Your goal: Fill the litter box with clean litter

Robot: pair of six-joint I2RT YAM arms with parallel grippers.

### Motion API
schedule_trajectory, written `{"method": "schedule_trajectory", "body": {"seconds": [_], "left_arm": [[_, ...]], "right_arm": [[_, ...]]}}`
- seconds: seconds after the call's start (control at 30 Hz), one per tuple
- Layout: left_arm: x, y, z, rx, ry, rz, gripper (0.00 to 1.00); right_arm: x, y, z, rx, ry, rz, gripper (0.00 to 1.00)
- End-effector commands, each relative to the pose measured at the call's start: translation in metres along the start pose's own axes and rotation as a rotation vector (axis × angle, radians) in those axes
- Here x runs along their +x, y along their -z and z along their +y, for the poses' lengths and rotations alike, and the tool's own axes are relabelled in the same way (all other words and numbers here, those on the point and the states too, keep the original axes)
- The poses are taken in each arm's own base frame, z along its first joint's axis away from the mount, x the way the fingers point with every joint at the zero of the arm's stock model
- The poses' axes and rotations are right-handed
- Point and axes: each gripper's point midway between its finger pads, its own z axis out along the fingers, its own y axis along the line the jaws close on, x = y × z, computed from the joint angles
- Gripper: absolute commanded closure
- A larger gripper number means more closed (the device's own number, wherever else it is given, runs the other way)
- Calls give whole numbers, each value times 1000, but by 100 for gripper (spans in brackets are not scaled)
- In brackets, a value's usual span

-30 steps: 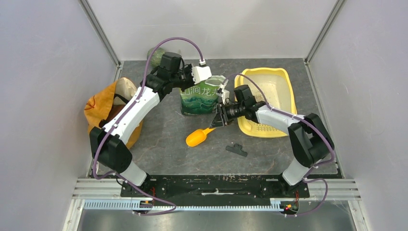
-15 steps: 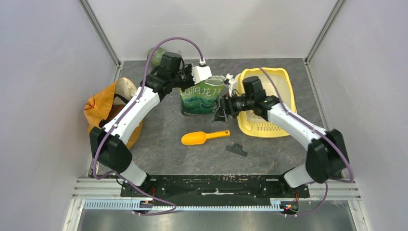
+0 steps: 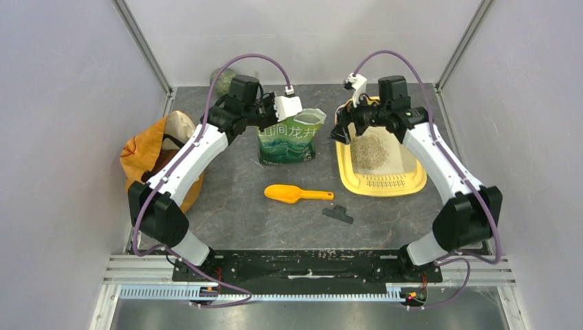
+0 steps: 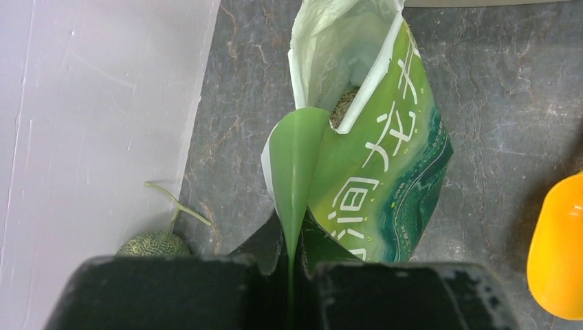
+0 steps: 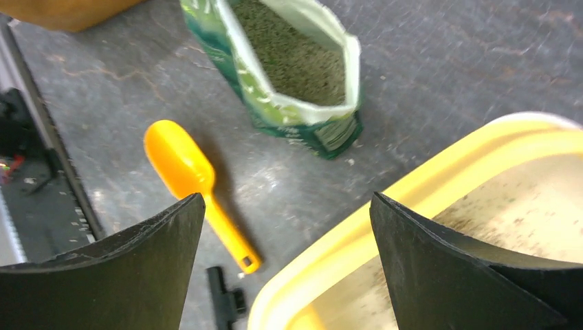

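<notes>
left arm [image 3: 185, 161], right arm [image 3: 440, 163]: white links, black joints | cables [image 3: 254, 56]: purple | right gripper [image 5: 287, 201]: black fingers

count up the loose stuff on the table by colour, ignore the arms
Yellow: 1, large yellow plastic litter box
Orange: 2, orange plastic scoop, orange-yellow bag
Green: 2, green printed pouch, round green netted melon
Black: 1, small black clip
Grey-beige: 1, pile of litter granules inside the box
Total: 7
</notes>
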Motion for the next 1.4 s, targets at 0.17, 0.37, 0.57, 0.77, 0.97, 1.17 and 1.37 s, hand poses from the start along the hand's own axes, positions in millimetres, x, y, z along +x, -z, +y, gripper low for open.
{"method": "schedule_trajectory", "body": {"seconds": [0.17, 0.37, 0.57, 0.77, 0.97, 1.17, 1.37], "left_arm": [[-21, 22, -12, 124, -112, -63, 98], [-15, 22, -14, 134, -88, -30, 98], [-15, 19, -4, 135, -60, 2, 98], [-4, 22, 7, 117, -18, 78, 98], [1, 37, 8, 177, 61, 98, 98], [3, 37, -11, 268, 90, 88, 98], [7, 34, -12, 276, 107, 105, 98]], "right_arm": [[-17, -48, -44, -107, 310, -25, 3], [-21, -62, -32, -267, 331, -89, 5], [-18, -69, -18, -367, 296, -105, 51], [-7, -51, -17, -439, 268, -58, 100], [7, -36, -37, -447, 188, 4, 100], [0, -26, -27, -513, 142, -42, 89], [-2, -35, -16, -540, 151, -109, 3]]}}
